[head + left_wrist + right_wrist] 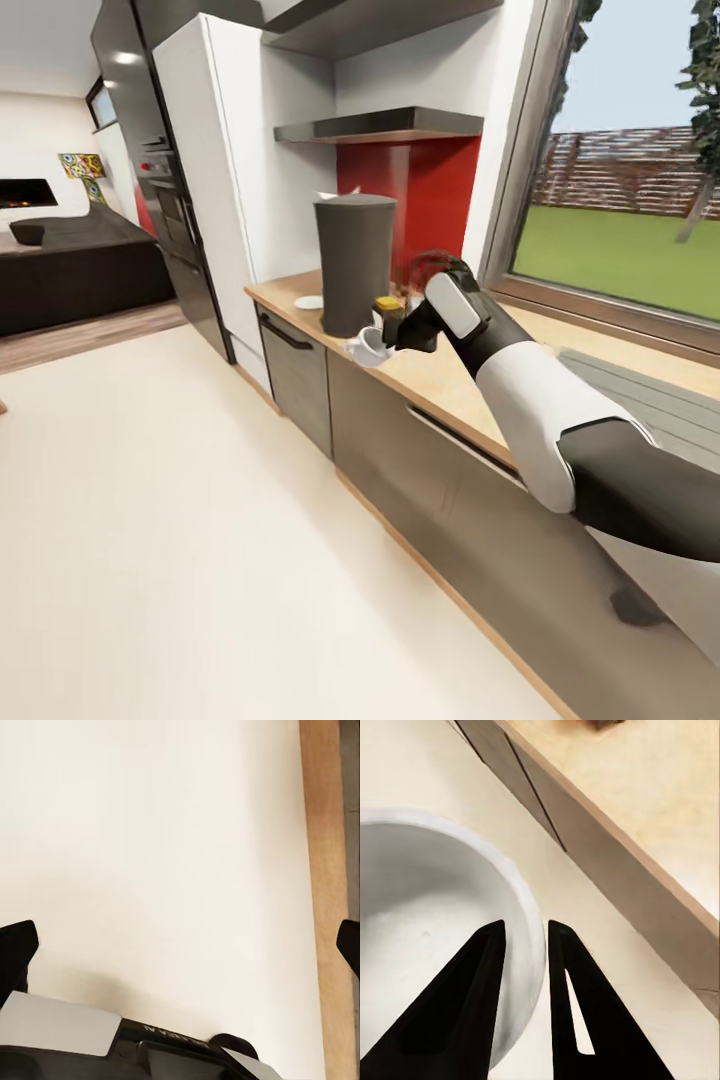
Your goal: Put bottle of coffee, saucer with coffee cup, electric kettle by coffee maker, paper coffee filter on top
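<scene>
Holding: your right gripper (523,945) pinches the wall of the white coffee cup (427,937), one finger inside the bowl and one outside.
Cup place: in the head view the cup (368,346) hangs at the front edge of the countertop (450,385), a little left of the middle of the frame, tilted to the side.
Right arm: it reaches from the lower right of the frame toward the middle.
Coffee maker: the tall dark grey coffee maker (354,262) stands on the countertop just behind the cup.
Bottle: a small dark bottle (389,318) with a yellow lid stands right of the coffee maker, touching or nearly touching the gripper; you cannot tell which.
Saucer: a pale flat saucer (309,302) lies left of the coffee maker's base.
Left gripper: its fingertips (16,949) stand wide apart at both edges of the wrist frame, with nothing between, above the cream floor (165,855).
</scene>
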Motion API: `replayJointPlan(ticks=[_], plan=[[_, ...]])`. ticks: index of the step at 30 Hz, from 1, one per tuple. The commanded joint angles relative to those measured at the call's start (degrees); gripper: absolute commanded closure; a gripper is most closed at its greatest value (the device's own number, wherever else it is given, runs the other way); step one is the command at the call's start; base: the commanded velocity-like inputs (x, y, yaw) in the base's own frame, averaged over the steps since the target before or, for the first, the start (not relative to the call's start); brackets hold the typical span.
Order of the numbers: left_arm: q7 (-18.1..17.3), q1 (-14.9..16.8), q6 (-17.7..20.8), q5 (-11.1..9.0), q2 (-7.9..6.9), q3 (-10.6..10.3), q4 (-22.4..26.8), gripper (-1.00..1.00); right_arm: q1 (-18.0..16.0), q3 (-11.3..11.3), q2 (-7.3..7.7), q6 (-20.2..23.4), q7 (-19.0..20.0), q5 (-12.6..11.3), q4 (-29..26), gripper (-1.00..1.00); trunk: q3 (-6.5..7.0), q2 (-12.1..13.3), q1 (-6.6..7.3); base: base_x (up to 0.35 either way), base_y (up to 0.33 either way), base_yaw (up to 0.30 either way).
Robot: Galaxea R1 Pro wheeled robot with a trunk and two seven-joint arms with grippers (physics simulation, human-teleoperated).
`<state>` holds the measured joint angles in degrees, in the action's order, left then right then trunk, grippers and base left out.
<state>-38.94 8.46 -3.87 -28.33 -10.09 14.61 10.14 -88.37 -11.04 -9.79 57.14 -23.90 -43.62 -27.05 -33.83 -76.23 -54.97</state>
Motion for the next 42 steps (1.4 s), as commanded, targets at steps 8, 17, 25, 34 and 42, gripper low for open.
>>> replayJointPlan(ticks=[8, 17, 25, 34, 42], plan=[[-0.17, 0.06, -0.25, -0.24, -0.02, 1.25, -0.12, -1.0, -0.04, -0.29, 0.04, 0.08, -0.03, -0.67, -0.03, 1.0, -0.05, -0.03, -0.03, 0.261, 0.193, 0.266], [-0.17, 0.06, -0.22, -0.24, -0.07, 1.36, -0.12, -1.0, -0.04, -0.3, 0.04, 0.07, -0.01, -0.67, -0.02, 1.0, -0.06, -0.03, -0.03, 0.261, 0.211, 0.252], [-0.17, 0.06, -0.19, -0.24, -0.09, 1.38, -0.12, -1.0, -0.04, -0.21, 0.11, 0.02, -0.01, -0.67, -0.02, 1.0, -0.07, -0.03, -0.03, 0.261, 0.214, 0.041], [-0.17, 0.06, -0.17, -0.24, -0.11, 1.35, -0.12, -1.0, 0.01, -0.12, 0.12, -0.01, -0.01, -0.67, -0.02, 1.0, -0.07, -0.03, -0.03, 0.261, 0.214, 0.001], [-0.17, 0.06, -0.17, -0.24, -0.11, 1.35, -0.12, -1.0, 0.04, -0.12, 0.12, -0.01, -0.01, -0.67, -0.02, 1.0, -0.07, -0.03, -0.03, 0.261, 0.214, 0.0]])
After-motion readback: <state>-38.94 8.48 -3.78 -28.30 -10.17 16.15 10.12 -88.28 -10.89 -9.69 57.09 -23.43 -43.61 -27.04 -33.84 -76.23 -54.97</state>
